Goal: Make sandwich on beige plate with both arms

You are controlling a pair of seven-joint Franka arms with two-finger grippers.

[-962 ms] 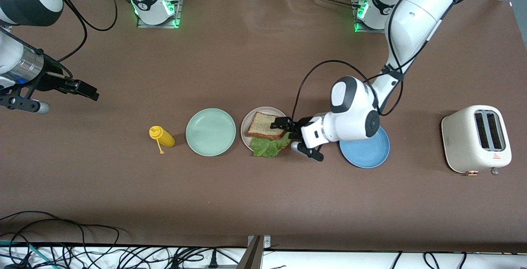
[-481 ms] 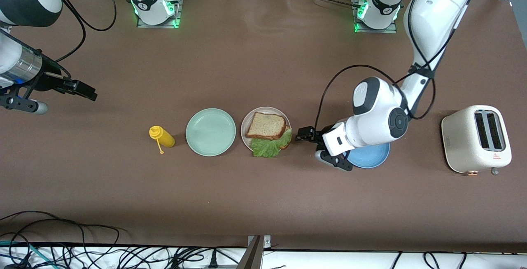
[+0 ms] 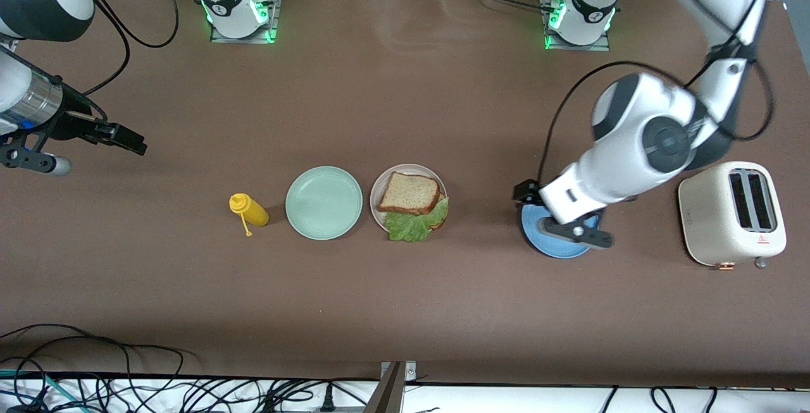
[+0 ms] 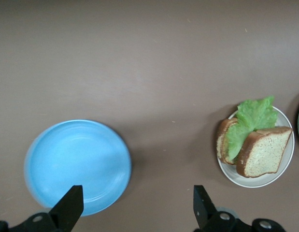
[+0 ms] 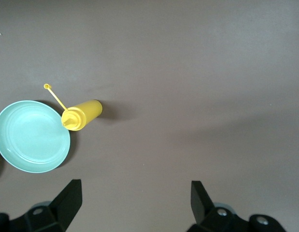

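The sandwich (image 3: 412, 205), two brown wholegrain toast slices with ruffled green lettuce between, lay on the round pale beige plastic plate (image 3: 380, 186) at mid-surface. Beside it toward my right arm's end: a round mint-green plate (image 3: 323, 202), then a yellow squeeze bottle (image 3: 249, 209) on its side. Toward my left arm's end: a round blue plate (image 3: 549, 245), then a cream two-slot toaster (image 3: 733, 213). My left end effector (image 3: 527, 194) hung over the blue plate's edge, fingers spread wide, empty. My right end effector (image 3: 130, 140) waited over bare surface at its own end, fingers wide, empty.
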